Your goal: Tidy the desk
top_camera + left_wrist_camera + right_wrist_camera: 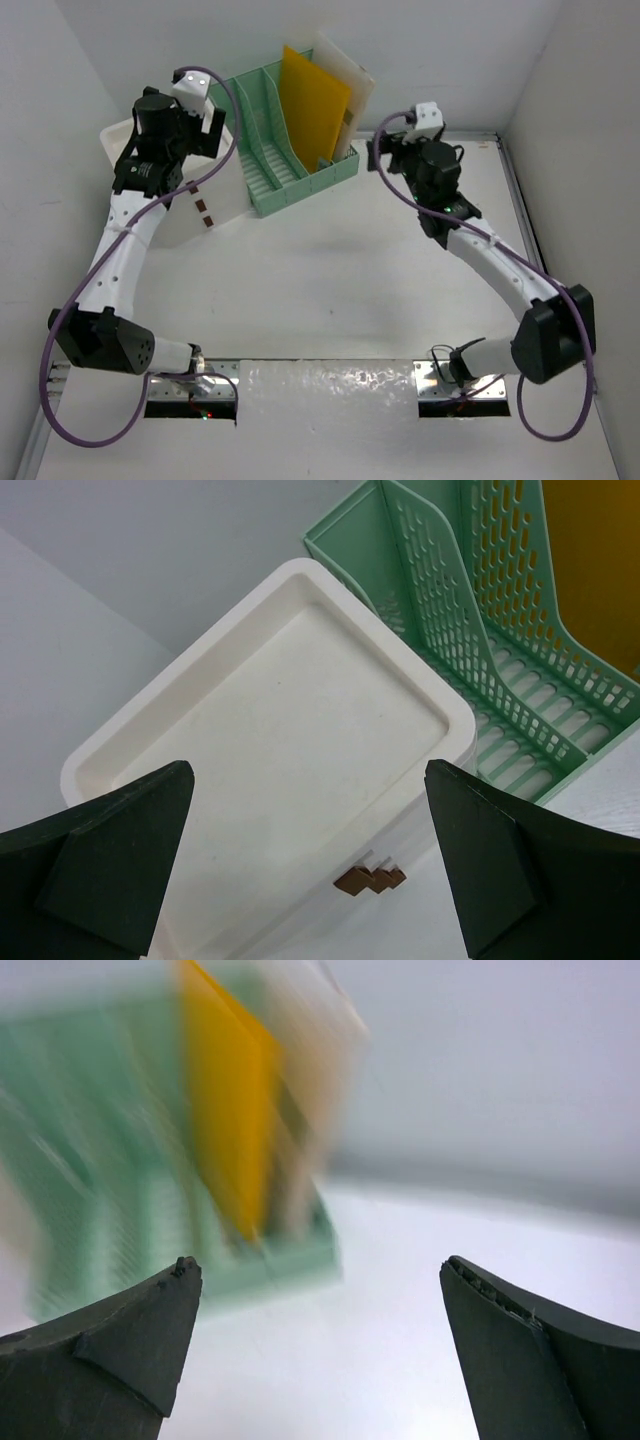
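While both pairs of fingers stand spread wide with nothing caught between them, the left gripper [308, 780] hangs above the white drawer box [290, 730], looking down into its shallow recessed top. A small brown handle [370, 880] shows on the box's front face, just below the rim. Touching or just beside the box on its right stands the green file organizer [520, 670], its slotted dividers upright.

The right gripper [318, 1265] is released too, its dark fingers [130, 1340] pointing toward the organizer's right end. That wrist view is smeared, so only colours come through – green, a yellow band, something pale behind it.

From the top camera, a yellow folder [312, 105] stands in the slot at the organizer's right end, leaning back, with cream sheets [352, 85] behind it and taller than it. The right arm's wrist sits near that end of the organizer, apart from it; the left arm's wrist is over the drawer box at the far left.

Purple cables [60, 390] loop along both arms down to their bases at the near edge.

Under all of this lies the desk [330, 290] – a flat white tabletop running from the arm bases back to the walls, with a silver rail [522, 210] along its right side. The box and organizer sit at its far left and far middle.
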